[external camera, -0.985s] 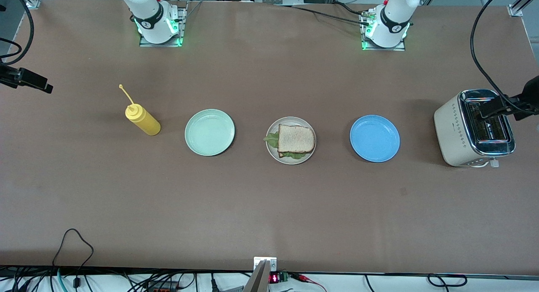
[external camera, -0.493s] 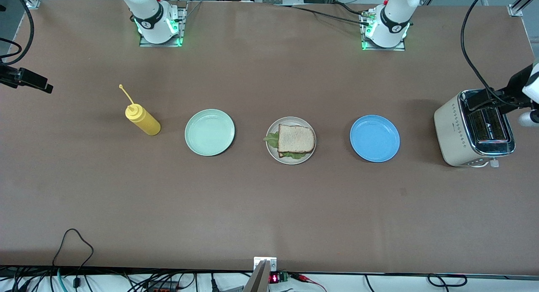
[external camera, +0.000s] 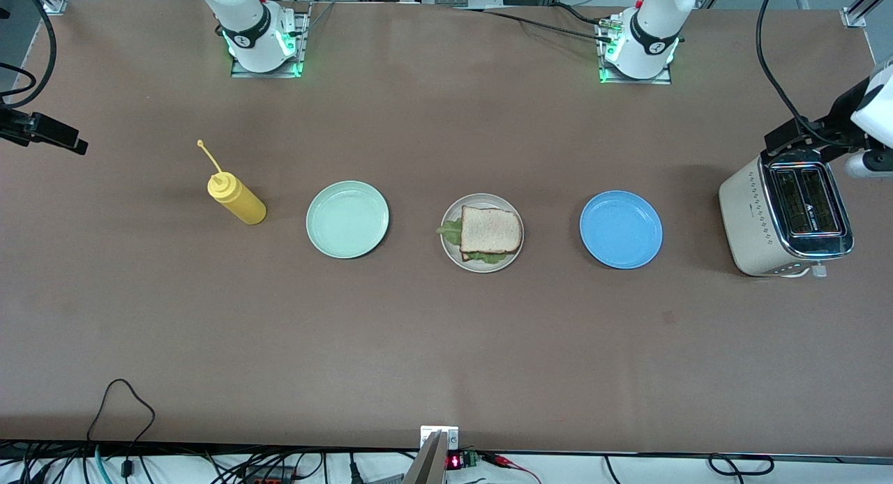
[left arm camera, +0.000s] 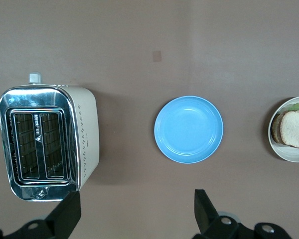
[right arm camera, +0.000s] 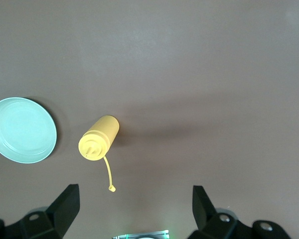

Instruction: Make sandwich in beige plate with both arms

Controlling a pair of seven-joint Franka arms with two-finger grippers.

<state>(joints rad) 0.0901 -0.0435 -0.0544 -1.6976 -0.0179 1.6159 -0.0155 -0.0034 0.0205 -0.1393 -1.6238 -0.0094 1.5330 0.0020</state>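
A brown table (external camera: 446,344) fills the picture. In the middle, the sandwich (external camera: 490,231) sits on the beige plate (external camera: 448,250). It looks soft and light; hold its crusty sides. The right gripper (right arm camera: 134,211) and left gripper (left arm camera: 137,211) are wide open, holding nothing.

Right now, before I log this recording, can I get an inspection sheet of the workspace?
Surface: brown table, a small dark mark toward the left arm's end.
Job's things: bread-and-lettuce sandwich assembled on the round beige plate.
Clutter: mint-green plate, bright blue plate, yellow squeeze bottle, cream and chrome toaster with empty slots.
Grippers: left gripper open, high above the toaster end; right gripper open, high above the bottle end.
Cables: black cable on the table's near edge.
Surroundings: two white robot arm bases at the far edge, metal frame posts, wires and electronics beyond the near edge.
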